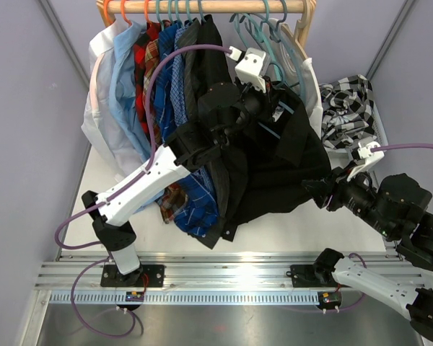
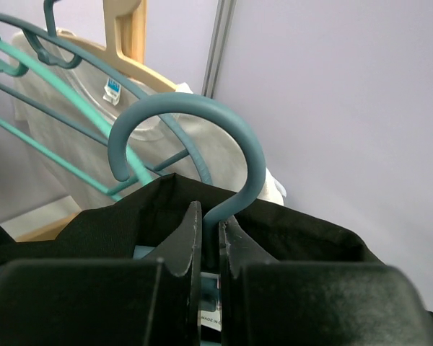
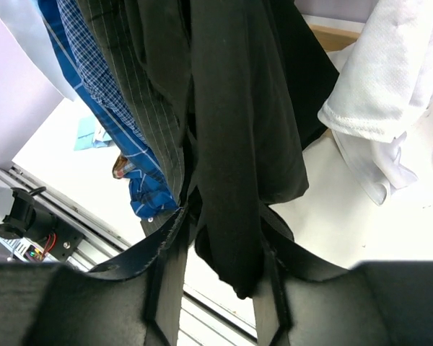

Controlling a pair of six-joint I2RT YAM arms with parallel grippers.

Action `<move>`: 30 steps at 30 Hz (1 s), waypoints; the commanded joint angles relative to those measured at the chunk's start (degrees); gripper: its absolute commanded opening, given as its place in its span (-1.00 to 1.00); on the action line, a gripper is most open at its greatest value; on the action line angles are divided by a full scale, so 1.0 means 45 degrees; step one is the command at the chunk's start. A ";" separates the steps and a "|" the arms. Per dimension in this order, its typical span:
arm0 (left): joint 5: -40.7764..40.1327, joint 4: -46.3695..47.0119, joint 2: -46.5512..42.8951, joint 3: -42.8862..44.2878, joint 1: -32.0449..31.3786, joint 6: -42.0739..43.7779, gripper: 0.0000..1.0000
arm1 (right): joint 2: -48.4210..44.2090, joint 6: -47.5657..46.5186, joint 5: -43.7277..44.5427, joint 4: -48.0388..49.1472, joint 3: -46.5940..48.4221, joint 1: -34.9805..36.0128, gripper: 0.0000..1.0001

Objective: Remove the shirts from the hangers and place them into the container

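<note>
Left pincer (image 2: 211,249): clamped together on the neck of the teal hanger (image 2: 249,155), just under its hook. Nothing sits in the hook, which is clear of the wooden rail (image 1: 224,6).

The black shirt (image 1: 274,169) hangs from that hanger over the middle of the tabletop (image 1: 310,227), so this grip carries the whole garment.

Right pincer (image 3: 218,270): jaws apart on either side of the cloth at the shirt's side. I cannot tell whether they press on it. I judge it is placed to draw the cloth down off the hanger.

The container (image 1: 380,133) stands at the far right corner, with a check shirt (image 1: 346,108) in it.
</note>
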 commanded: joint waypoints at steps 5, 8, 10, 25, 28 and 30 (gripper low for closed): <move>-0.0577 0.1064 -0.0061 0.1222 0.0007 0.0124 -1.00 | -0.0079 -0.0123 -0.0120 0.0747 -0.0600 0.0135 -0.40; -0.0616 0.0966 -0.0002 0.1594 0.0260 0.0184 -1.00 | -0.0098 -0.0065 0.0054 0.0727 -0.0620 0.0135 -0.82; -0.0636 0.0966 -0.0080 0.1614 0.0475 0.0203 -1.00 | -0.0234 -0.0025 0.0347 0.0669 -0.0600 0.0135 -1.00; -0.1691 0.1727 -0.1992 -0.1000 0.1198 0.1102 -1.00 | -0.3632 -0.0552 0.6027 0.1487 0.0708 0.0135 -1.00; -0.1808 0.1962 -0.2247 -0.1276 0.1393 0.1102 -1.00 | -0.3751 -0.0651 0.6440 0.1373 0.0864 0.0116 -1.00; -0.1828 0.1982 -0.2307 -0.1276 0.1511 0.1083 -1.00 | -0.3673 -0.0631 0.6481 0.1294 0.0884 0.0135 -1.00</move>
